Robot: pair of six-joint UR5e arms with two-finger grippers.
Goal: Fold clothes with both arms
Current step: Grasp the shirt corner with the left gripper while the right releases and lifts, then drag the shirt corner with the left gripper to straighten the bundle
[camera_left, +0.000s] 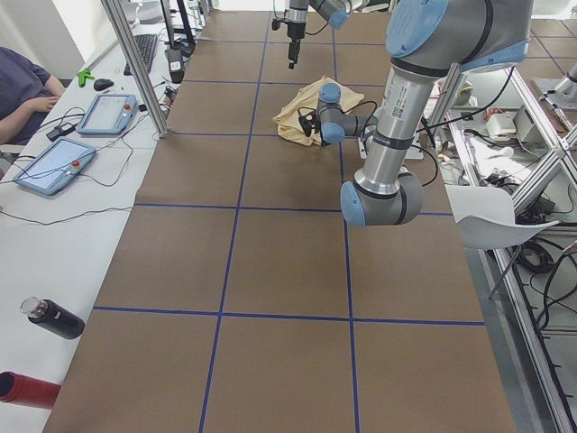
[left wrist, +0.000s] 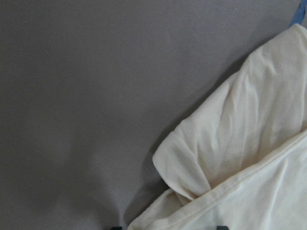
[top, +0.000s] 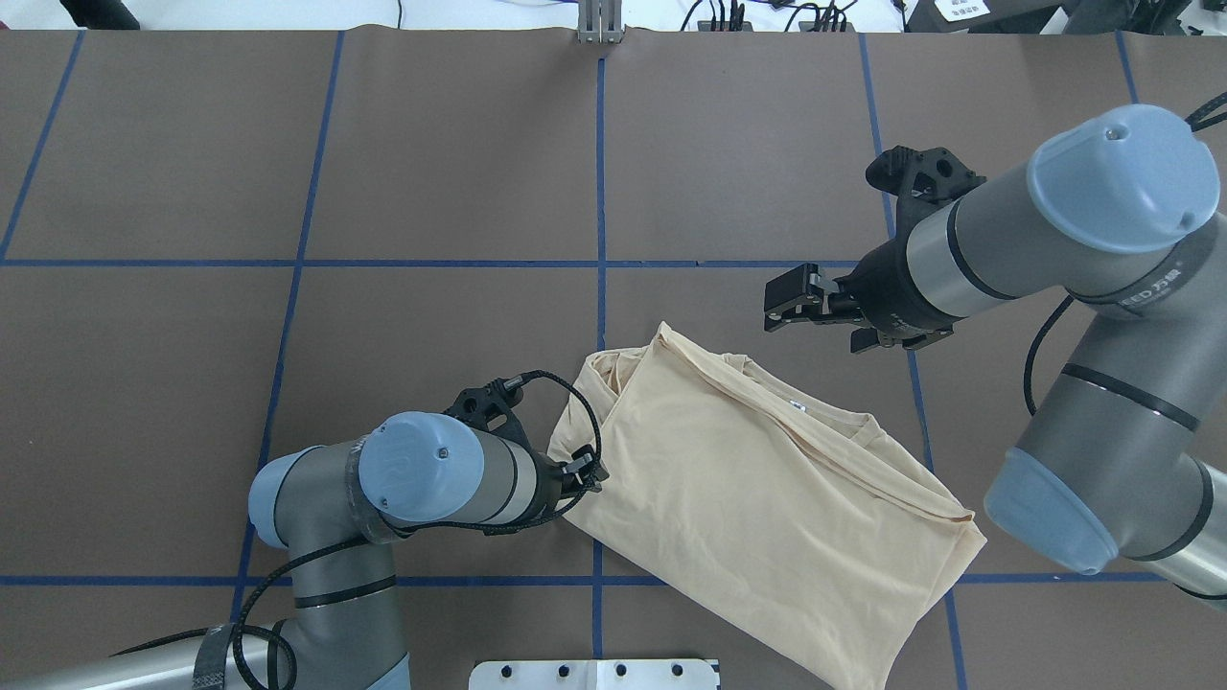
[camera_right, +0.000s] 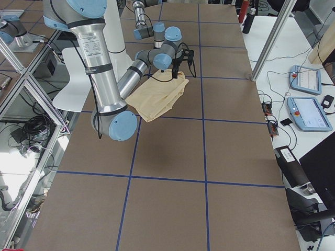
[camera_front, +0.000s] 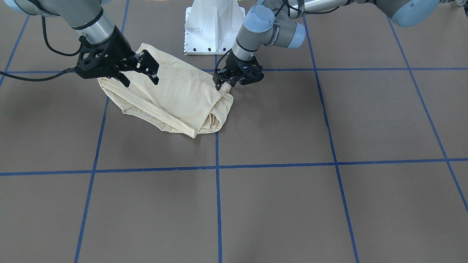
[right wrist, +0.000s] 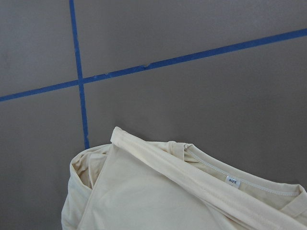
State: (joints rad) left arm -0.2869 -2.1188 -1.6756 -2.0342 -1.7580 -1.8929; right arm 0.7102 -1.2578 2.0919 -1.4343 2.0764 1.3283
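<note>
Left arm (top: 436, 484) and right arm (top: 997, 244) are both rocking grey-and-silver tubes with light blue joint caps, black cables are trailing off them, white lettering's showing on the grey.

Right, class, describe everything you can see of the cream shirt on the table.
The shirt is pale cream, thin, soft-looking cloth, folded into a rough, wrinkled rectangle lying slantwise on the brown table. Its neckline with a small white label faces up; no print shows. One end is bunched into rolled folds. The left gripper, open, sits at the edge near that end; the right gripper, open, hangs clear of it.
</note>
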